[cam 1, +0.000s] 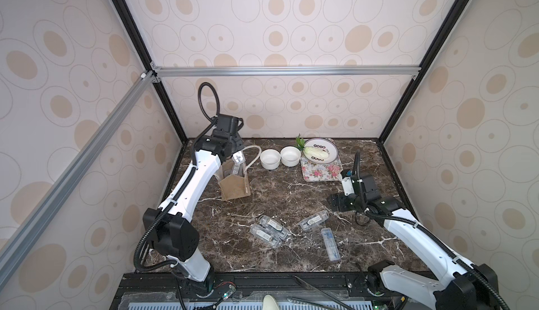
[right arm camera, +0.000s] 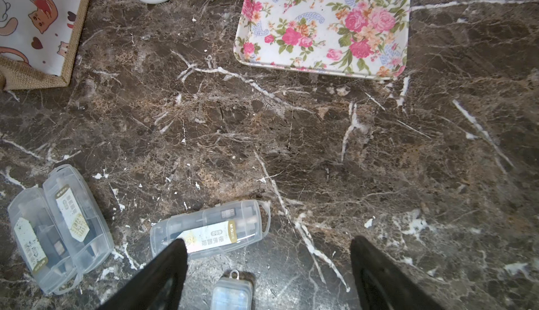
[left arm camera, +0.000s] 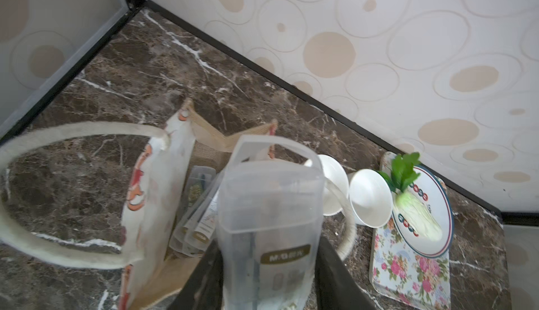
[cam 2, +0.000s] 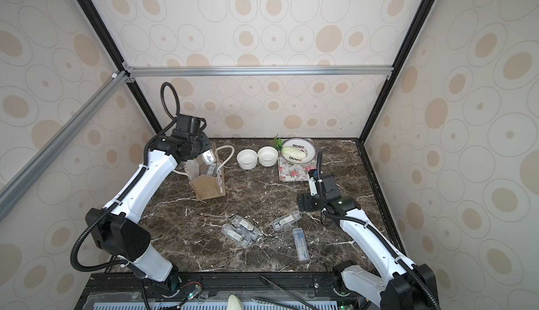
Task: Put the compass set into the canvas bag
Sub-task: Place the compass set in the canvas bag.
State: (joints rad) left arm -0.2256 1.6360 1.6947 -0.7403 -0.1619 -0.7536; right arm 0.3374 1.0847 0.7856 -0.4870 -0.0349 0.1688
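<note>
Compass set [left arm camera: 268, 212] in a clear plastic case with a hang tab: clamped across its width, near one end, in the left claw [left arm camera: 267, 267]. Poised end-first over the open mouth of the canvas bag [left arm camera: 143, 206], at the far left of the tabletop [cam 1: 291, 195].

Probably light, rigid and slick. Thin walls likely to flex or pop open under a hard squeeze, so best taken across the narrow width on the flat sides, never by the tab. Contents perhaps loose enough to rattle.

Bag soft: burlap walls and rope handle [left arm camera: 73, 127] apt to fold inward or snag a corner. Calls for a straight drop between the handles. Other cases [left arm camera: 195, 206] already inside, leaning, leaving a narrower slot.

Right claw [right arm camera: 268, 244] spread wide and empty, low above the tabletop, just beside one more compass set [right arm camera: 210, 229]. Pair of cases [cam 1: 269, 231] and a lone case [cam 1: 331, 244] lying flat nearby. Flat ones likely harder to lift: low profile on smooth marble.
</note>
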